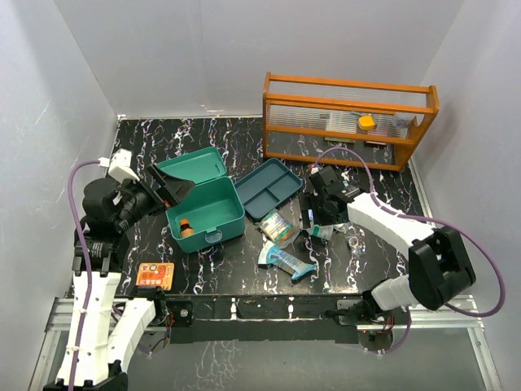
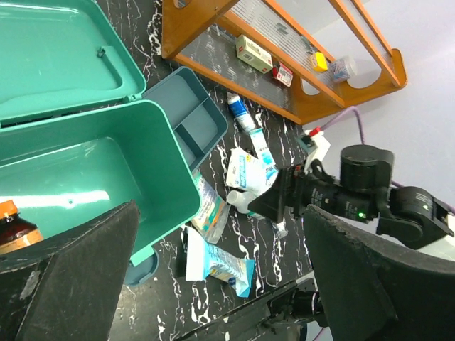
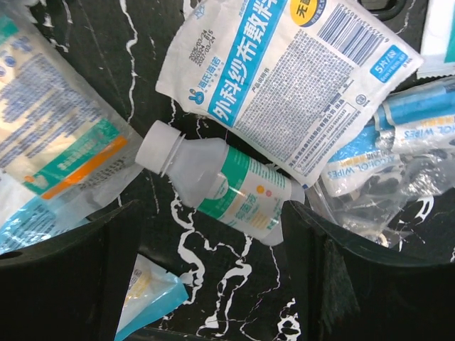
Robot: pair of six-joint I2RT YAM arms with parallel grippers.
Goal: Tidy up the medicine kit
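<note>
The medicine kit [image 1: 207, 213] is a teal box left of centre with its lid [image 1: 191, 167] swung open; its divided insert tray [image 1: 271, 187] lies beside it on the right. A brown bottle with an orange cap [image 2: 11, 227] lies in the box. My left gripper [image 1: 167, 189] hangs open over the box's left side, nothing between its fingers [image 2: 71, 284]. My right gripper [image 3: 213, 284] is open low over the table. A small white bottle with a green label [image 3: 220, 188] lies on its side just ahead of that gap, its base close to the right finger [image 3: 370, 277].
A white gauze packet [image 3: 284, 78] and a clear bag of wipes [image 3: 398, 142] lie beyond the bottle. More packets [image 1: 277, 228] and a blue one [image 1: 286, 262] lie near the front. An orange wooden rack [image 1: 350, 118] stands at the back right. An orange card [image 1: 155, 275] rests at the front left.
</note>
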